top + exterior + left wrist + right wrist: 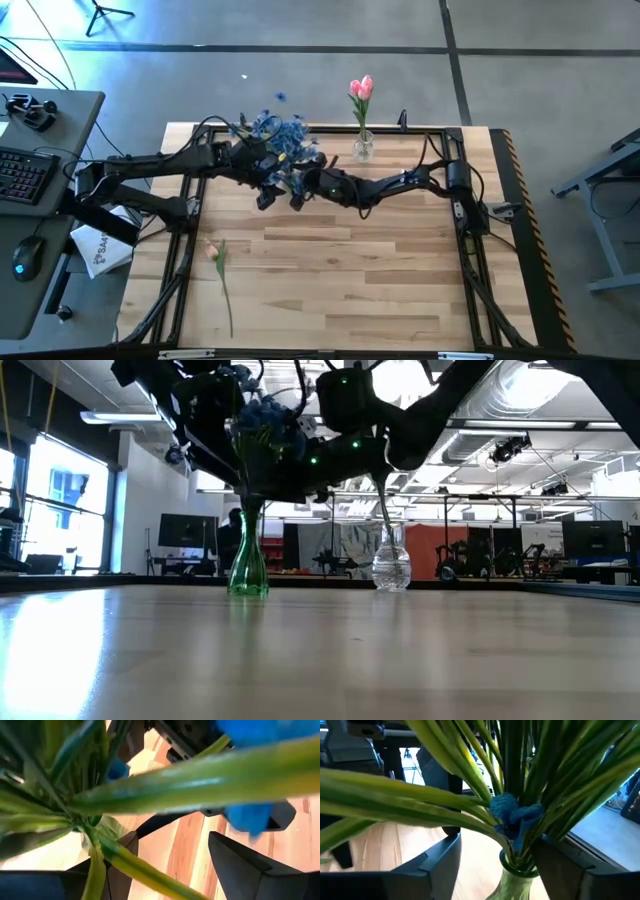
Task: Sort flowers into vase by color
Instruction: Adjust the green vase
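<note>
1. The blue flowers [280, 135] stand bunched in a green vase [247, 565] near the far edge of the surface [340, 270], left of its middle; their stems fan out of the vase mouth in the right wrist view [520, 865].
2. Two pink flowers [361, 90] stand in a clear vase [363, 148] just to the right of the blue bunch, also by the far edge.
3. One more pink flower [219, 275] lies flat on the surface near the left front, well apart from both vases, bud towards the far side.
4. The right tool [300, 192] is at the blue bunch, on its near side. In its wrist view its two fingers [427, 865] stand wide apart on either side of the vase neck, with stems between them; no finger presses a stem, so it holds nothing.
5. The left tool [268, 190] is close beside it, at the left near side of the same bunch. Its fingers [240, 865] are spread wide, with green stems [125, 865] crossing in front; whether any stem touches them cannot be told.
6. The two tools are near each other under the blossoms.
7. At the left stands a desk with a keyboard [22, 172] and mouse [28, 255].
</note>
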Motion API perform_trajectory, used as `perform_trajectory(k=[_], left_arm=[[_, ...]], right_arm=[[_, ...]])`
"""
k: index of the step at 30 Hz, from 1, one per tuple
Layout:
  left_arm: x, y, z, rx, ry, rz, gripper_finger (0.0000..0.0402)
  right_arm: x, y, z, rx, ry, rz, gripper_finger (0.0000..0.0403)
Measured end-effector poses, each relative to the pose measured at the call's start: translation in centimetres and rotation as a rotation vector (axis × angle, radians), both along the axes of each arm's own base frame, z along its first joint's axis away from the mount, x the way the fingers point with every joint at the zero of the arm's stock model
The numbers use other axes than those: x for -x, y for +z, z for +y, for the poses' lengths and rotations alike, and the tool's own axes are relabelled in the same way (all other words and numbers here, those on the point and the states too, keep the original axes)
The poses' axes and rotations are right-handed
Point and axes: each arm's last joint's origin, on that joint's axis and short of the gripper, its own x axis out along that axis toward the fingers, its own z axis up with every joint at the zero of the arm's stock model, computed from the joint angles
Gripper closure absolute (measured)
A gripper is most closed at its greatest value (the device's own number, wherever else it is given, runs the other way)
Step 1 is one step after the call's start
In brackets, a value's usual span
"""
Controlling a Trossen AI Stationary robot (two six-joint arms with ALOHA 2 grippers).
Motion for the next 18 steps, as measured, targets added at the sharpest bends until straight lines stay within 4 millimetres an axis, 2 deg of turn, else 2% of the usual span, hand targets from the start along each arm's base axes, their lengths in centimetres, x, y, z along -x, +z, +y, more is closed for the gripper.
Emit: perform_trajectory(k=[5, 13, 15, 18], left_arm=[[-0.1, 0.0, -0.2, 0.021, -0.026, -0.013, 0.0172], [0.1, -0.2, -0.7, 0.146, -0.113, 0.002, 0.0172], [0.6, -0.5, -0.9, 0.165, -0.109, 0.057, 0.0172], [1.4, -1.0, -1.1, 0.196, -0.098, 0.157, 0.0172]], right_arm=[[-0.1, 0.2, -0.6, -0.015, -0.032, 0.006, 0.0229], [0.0, 0.1, -1.3, -0.019, -0.053, 0.02, 0.0384], [0.0, 0.0, -1.4, -0.022, -0.053, 0.025, 0.0391], [0.1, 0.0, -1.6, -0.041, -0.059, 0.024, 0.0382]])
